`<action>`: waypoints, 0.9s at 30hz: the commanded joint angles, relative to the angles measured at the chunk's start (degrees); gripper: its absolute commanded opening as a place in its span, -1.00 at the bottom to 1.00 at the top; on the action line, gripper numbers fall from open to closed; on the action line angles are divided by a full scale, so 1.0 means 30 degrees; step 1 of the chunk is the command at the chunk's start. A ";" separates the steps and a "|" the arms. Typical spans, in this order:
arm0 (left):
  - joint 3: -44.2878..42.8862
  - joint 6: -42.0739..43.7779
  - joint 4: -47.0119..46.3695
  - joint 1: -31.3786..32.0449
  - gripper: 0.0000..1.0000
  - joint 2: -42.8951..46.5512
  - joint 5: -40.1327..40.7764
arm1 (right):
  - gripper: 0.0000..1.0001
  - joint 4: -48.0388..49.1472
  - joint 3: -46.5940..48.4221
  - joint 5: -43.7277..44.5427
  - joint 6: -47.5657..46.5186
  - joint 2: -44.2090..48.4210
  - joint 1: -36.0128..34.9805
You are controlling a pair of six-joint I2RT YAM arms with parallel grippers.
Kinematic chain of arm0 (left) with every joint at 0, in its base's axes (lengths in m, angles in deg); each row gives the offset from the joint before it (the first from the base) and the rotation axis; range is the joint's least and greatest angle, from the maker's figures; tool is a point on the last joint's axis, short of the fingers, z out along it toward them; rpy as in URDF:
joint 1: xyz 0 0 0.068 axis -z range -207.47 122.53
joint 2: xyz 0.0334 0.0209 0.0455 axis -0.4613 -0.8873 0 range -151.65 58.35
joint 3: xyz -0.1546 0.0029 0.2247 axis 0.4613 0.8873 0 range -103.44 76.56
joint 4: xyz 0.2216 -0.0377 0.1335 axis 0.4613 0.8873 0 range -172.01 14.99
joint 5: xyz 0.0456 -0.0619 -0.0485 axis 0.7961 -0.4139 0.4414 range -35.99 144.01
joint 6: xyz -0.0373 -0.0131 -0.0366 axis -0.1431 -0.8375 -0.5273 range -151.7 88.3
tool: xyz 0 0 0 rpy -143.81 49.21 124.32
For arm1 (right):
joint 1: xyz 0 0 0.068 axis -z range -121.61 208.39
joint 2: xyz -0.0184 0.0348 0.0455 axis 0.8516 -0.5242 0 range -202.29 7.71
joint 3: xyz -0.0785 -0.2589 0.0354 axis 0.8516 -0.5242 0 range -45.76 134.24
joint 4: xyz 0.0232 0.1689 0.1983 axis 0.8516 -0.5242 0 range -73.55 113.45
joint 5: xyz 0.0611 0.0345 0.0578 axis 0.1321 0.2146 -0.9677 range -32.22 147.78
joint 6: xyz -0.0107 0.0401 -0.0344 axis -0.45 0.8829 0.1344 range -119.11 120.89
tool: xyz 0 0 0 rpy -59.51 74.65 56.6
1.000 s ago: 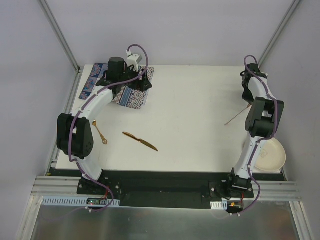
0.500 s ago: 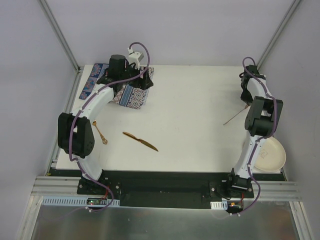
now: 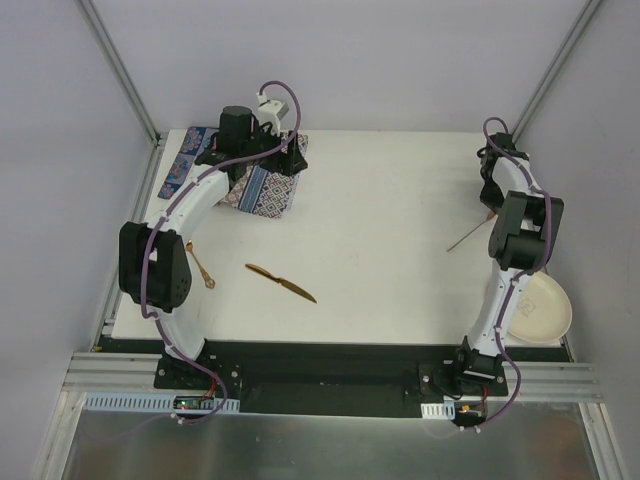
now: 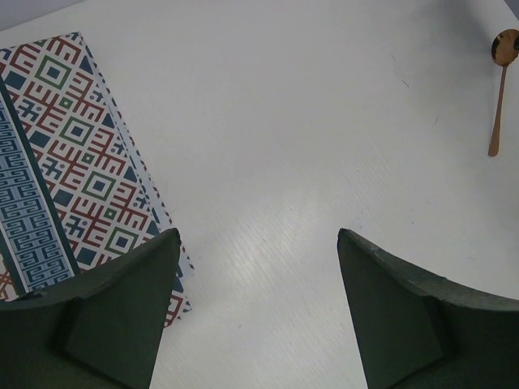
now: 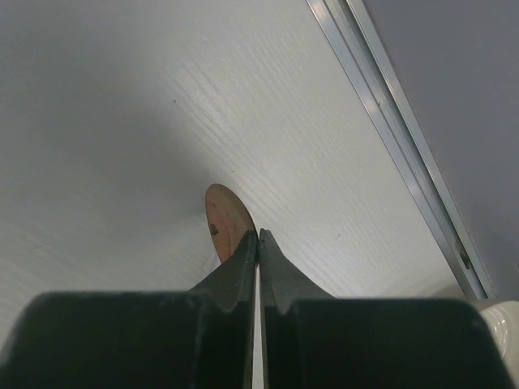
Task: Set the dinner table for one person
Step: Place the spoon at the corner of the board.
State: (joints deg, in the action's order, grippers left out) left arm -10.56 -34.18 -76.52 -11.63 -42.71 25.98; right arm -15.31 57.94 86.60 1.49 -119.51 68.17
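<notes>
The white dinner table (image 3: 380,200) carries a blue-and-red patterned placemat (image 3: 262,192) at its far left. My left gripper (image 3: 288,162) hovers over the mat's right edge. In the left wrist view that gripper (image 4: 255,235) stands open and empty over bare table, with the placemat (image 4: 73,162) to its left. My right gripper (image 3: 493,205) is near the far right edge, shut on the end of a thin copper utensil (image 3: 468,238). That rounded copper end (image 5: 223,219) pokes out past the fingertips (image 5: 259,232). A copper knife (image 3: 281,283) and a copper spoon (image 3: 199,265) lie front left.
A cream plate (image 3: 545,312) sits at the near right corner behind the right arm. The aluminium frame rail (image 5: 389,130) runs close to the right gripper. The utensil at the right gripper shows at the top right of the left wrist view.
The left arm has barely moved over the placemat. The right arm has come down a little and the copper utensil's free tip has slid slightly with it.
</notes>
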 commanded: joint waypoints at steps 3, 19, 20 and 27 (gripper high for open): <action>-0.0963 0.0212 -0.0045 0.0200 0.54 -0.0065 -0.0295 | -0.97 -0.0379 0.0531 -0.0436 -0.0112 -0.0309 0.0080; -0.0406 0.0358 -0.0045 0.0200 0.54 0.0052 -0.0002 | -0.96 -0.0672 0.0823 -0.0436 -0.0083 -0.0514 0.0080; -0.0406 0.0358 -0.0016 0.0200 0.54 0.0052 -0.0002 | -0.96 -0.0731 0.0853 -0.0465 -0.0083 -0.0543 0.0080; -0.0611 0.0387 -0.0045 0.0200 0.54 0.0023 0.0027 | -0.94 -0.0935 0.1087 -0.0553 -0.0579 -0.0660 0.0080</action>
State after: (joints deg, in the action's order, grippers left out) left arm -10.95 -34.05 -75.66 -11.63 -43.03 26.02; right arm -15.90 59.10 86.27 1.36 -120.32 68.17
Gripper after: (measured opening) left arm 0.773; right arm 0.031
